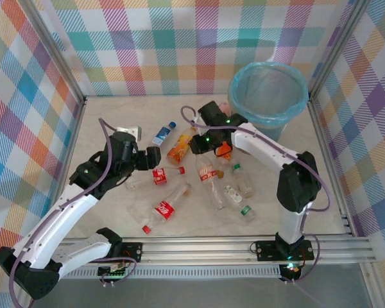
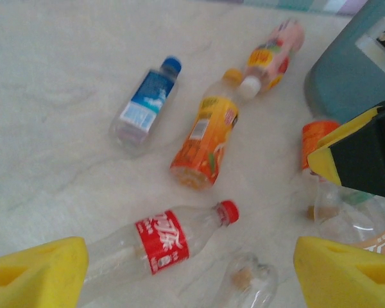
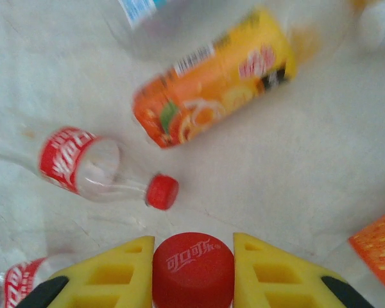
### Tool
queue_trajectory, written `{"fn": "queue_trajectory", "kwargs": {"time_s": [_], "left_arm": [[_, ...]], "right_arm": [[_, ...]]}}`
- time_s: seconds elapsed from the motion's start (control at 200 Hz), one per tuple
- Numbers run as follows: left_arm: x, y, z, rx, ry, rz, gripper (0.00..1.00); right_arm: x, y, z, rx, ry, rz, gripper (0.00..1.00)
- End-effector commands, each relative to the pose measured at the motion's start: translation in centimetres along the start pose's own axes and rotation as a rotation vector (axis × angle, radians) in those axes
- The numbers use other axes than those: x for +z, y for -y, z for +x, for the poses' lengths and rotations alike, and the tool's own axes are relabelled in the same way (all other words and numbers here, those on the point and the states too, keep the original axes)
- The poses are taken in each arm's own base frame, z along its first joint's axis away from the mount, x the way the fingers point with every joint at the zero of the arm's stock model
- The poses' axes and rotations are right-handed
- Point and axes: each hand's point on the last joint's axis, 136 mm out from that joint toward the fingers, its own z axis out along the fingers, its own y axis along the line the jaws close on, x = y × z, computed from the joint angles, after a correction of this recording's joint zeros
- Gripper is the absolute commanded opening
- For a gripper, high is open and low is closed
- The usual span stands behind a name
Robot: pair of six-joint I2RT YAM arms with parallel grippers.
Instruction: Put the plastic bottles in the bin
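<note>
At the middle of the tabletop [image 1: 109, 122], pale and marbled: plastic bottles [image 1: 166, 208] scattered on their sides, small, mostly clear and thin-walled. To their left, left gripper [image 1: 153, 158], yellow fingers spread wide, nothing between. Just beside it, red-labelled bottle [image 1: 158, 176], see-through, with a red lid. Farther back, blue-labelled bottle [image 1: 164, 133] and glossy orange bottle [image 1: 179, 148], both cylindrical. Next, right gripper [image 1: 204, 147], clamped on the round red cap [image 3: 193, 269] of another clear bottle. Nearer the front edge, green-capped bottles [image 1: 244, 211]. Toward the far right corner, bin [image 1: 269, 126]: round, grey-blue, tapered, lined with a thin light blue bag [image 1: 267, 80].
</note>
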Motion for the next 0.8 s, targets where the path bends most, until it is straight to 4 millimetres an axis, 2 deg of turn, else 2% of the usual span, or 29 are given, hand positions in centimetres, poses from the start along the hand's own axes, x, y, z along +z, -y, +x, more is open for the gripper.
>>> {"fn": "queue_trajectory", "kwargs": {"time_s": [0.0, 0.12, 0.275, 0.365, 0.44, 0.52, 0.575, 0.685, 0.795], "left_arm": [[-1.5, 1.5, -4.6, 0.005, 0.120, 0.047, 0.82], [-2.0, 4.1, -8.1, 0.012, 0.180, 0.128, 0.81], [-2.0, 7.3, -11.7, 0.004, 0.227, 0.235, 0.80], [-1.8, 8.9, -13.2, -0.006, 0.245, 0.288, 0.79], [-1.8, 10.0, -14.1, -0.008, 0.251, 0.318, 0.79], [-1.8, 10.9, -14.6, -0.007, 0.257, 0.341, 0.78], [-1.9, 11.1, -14.8, -0.008, 0.263, 0.347, 0.78], [-1.8, 11.1, -14.5, -0.014, 0.262, 0.343, 0.78], [-1.6, 10.7, -14.0, -0.018, 0.257, 0.327, 0.78]], "right_arm": [[-8.0, -1.4, -5.7, -0.110, 0.241, 0.032, 0.21], [-15.9, -1.8, -10.2, -0.189, 0.468, 0.105, 0.18], [-25.7, -0.8, -14.8, -0.258, 0.791, 0.245, 0.16], [-30.5, 0.1, -16.8, -0.292, 0.967, 0.338, 0.13], [-33.5, 0.8, -18.2, -0.308, 1.084, 0.413, 0.12], [-35.8, 1.8, -19.4, -0.319, 1.165, 0.502, 0.12], [-36.5, 2.7, -20.2, -0.324, 1.192, 0.565, 0.12], [-36.8, 4.8, -21.3, -0.326, 1.229, 0.658, 0.11], [-36.0, 6.1, -22.2, -0.358, 1.254, 0.722, 0.11]]}}
